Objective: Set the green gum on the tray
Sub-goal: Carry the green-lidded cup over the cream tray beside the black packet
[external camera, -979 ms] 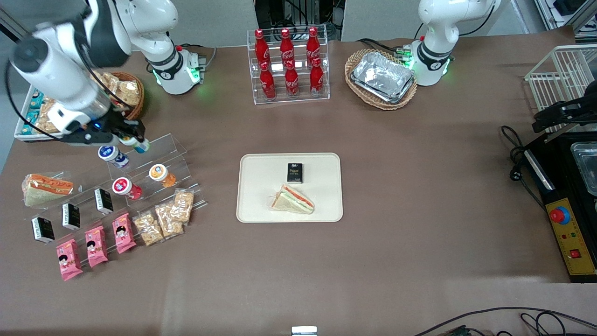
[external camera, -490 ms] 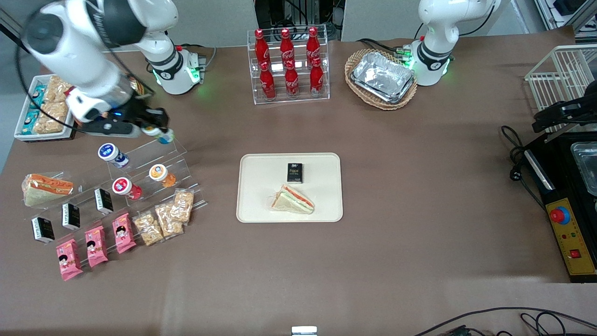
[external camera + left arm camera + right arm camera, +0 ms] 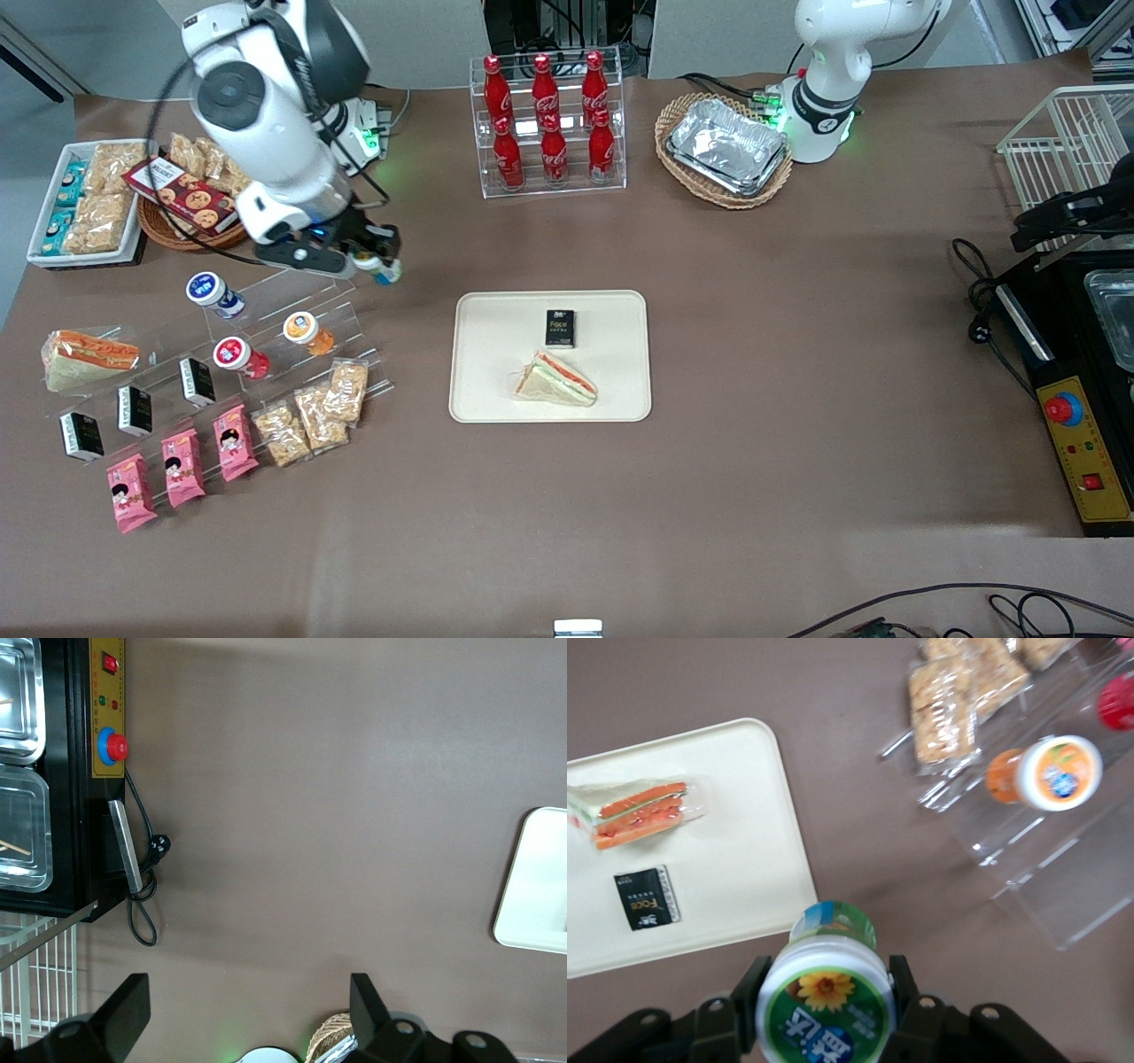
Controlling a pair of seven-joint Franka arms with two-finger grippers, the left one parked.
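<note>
Tray [image 3: 496, 390]: I'm seeing it lying flat mid-table, cream, carrying a wrapped sandwich [image 3: 556, 379] and a small black box [image 3: 560, 327].
Acrylic stand [image 3: 292, 310]: it's sitting toward the working arm's end, holding an orange-lidded bottle [image 3: 307, 332].
Gripper [image 3: 376, 264]: I'm watching it hanging above bare table between stand and tray, pinching the green gum.
Green gum [image 3: 826, 997]: it's sitting clamped between the fingers [image 3: 908, 1014], off the tray; white bottle, green-and-white lid with a flower print.

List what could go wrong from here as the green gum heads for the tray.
The tool, shut on the green gum, hangs over bare table between the clear display stand and the tray; a slip would drop it short. On the tray, the black packet and sandwich crowd the middle, so the bottle could land on them and topple.
</note>
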